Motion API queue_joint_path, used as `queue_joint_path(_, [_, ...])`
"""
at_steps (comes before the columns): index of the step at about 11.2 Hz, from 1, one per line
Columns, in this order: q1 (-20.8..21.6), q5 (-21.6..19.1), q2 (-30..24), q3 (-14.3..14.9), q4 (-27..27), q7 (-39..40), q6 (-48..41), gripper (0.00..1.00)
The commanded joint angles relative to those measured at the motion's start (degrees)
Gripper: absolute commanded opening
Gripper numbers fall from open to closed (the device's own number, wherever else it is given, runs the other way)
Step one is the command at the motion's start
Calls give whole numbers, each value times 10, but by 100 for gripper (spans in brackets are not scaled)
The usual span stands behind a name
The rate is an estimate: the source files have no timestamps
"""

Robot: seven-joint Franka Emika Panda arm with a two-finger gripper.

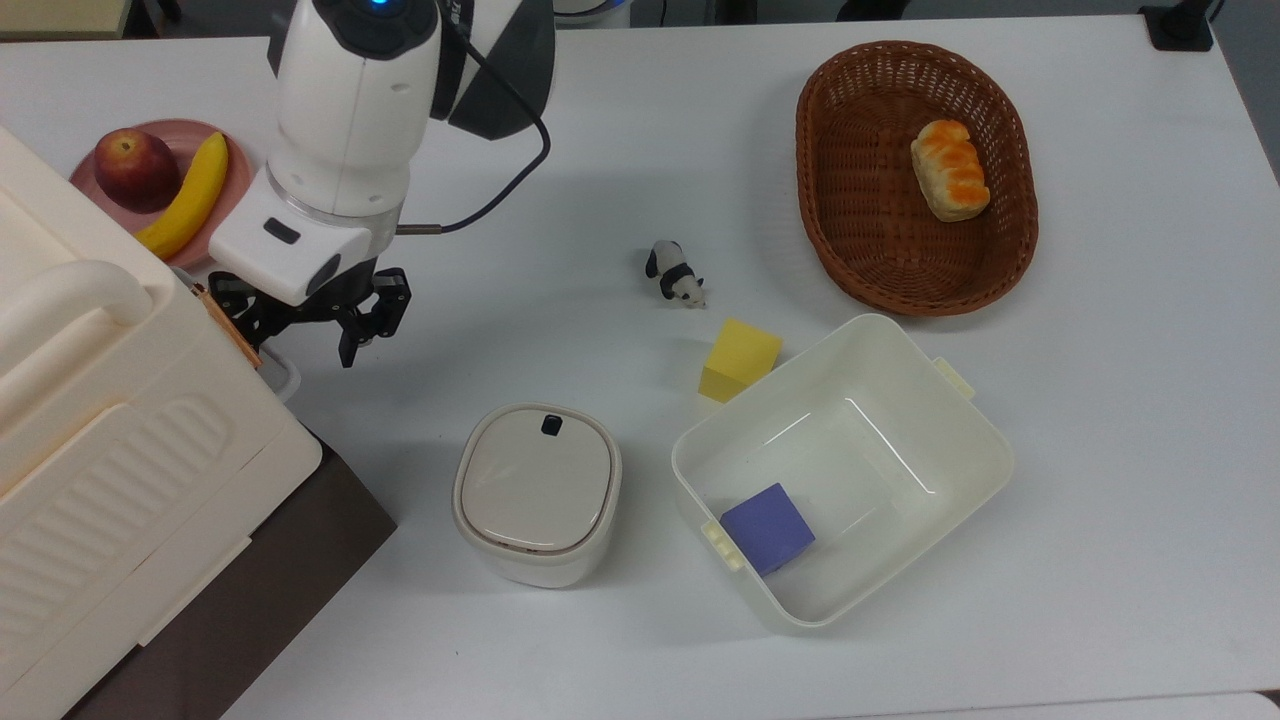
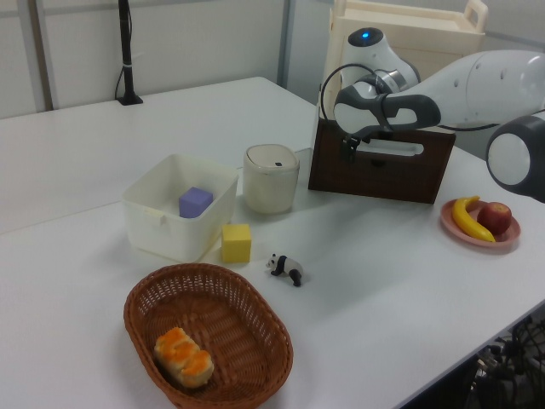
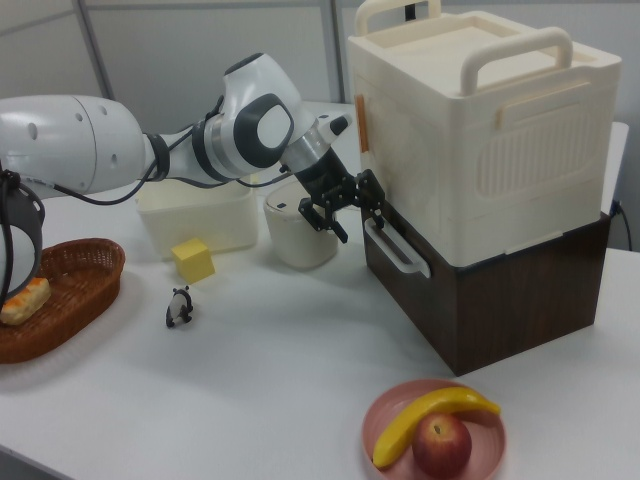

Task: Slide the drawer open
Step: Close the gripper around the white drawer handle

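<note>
**One closed drawer, gripper poised at its handle**

One drawer (image 3: 470,300) sits shut at the base of the stack, its dark brown front panel flush with the cabinet and facing the open tabletop (image 1: 620,130). Its white loop handle (image 3: 397,248) runs lengthwise along the upper edge of that panel, level with the tabletop. On top rests the cream ribbed case (image 3: 480,130) with its thick carrying handle.

The gripper (image 3: 345,210) hangs right at the far end of the loop handle, at the right view's left end of it. Its fingers (image 1: 347,352) stand apart with nothing between them. From the right view they seem to straddle or just touch the handle's end, though whether they actually bracket the bar cannot be told. In the top view the gripper (image 1: 305,330) lies just off the case's edge, with the handle (image 1: 285,375) peeking out beneath it.

The handle's long axis runs along the drawer front, so the fingers must close across the bar, and the pull then goes straight out from the panel, toward the top view's upper right, over the open tabletop. Judging by the shut front, the sliding has not begun.

Farther off stand the white tub (image 1: 845,470), a yellow block (image 1: 740,360), a toy panda (image 1: 675,273), the wicker basket (image 1: 850,260), and a fruit plate (image 3: 385,420).
</note>
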State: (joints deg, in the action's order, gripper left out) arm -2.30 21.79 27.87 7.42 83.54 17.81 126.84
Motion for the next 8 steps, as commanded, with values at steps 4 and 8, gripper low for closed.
queue_joint_path(4, [7,21,-5,-3,35,93,18,73])
queue_joint_path(8, [22,21,-32,-4,75,101,17,65])
